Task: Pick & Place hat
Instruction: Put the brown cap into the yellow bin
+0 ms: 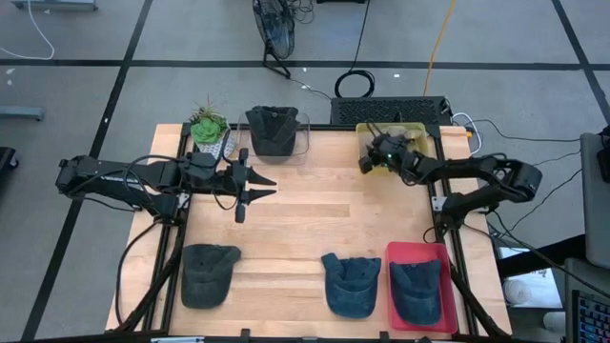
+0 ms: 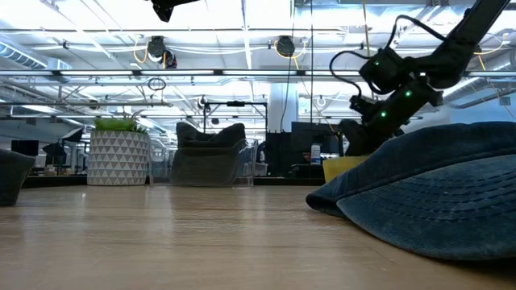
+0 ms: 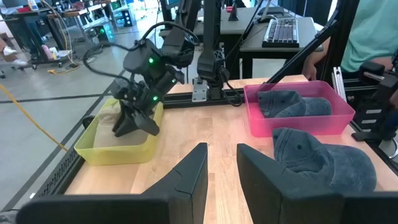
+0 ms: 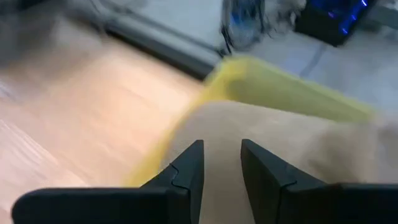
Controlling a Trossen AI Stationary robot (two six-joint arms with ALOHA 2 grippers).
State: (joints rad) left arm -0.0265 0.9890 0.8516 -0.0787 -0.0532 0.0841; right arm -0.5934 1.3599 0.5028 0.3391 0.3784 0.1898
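I have the right end effector (image 1: 370, 157) down in the yellow bin (image 1: 422, 131) at the upper right of the high view, fingers parted over the tan hat (image 4: 280, 143), gripping nothing. The left end effector (image 1: 269, 186) hovers over the counter (image 1: 324, 219) left of centre, fingers slightly apart, empty. A blue hat (image 1: 416, 291) lies in the red tray (image 1: 396, 252), lower right.

matt cloth hat (image 1: 351, 283), wooden table (image 1: 324, 205)
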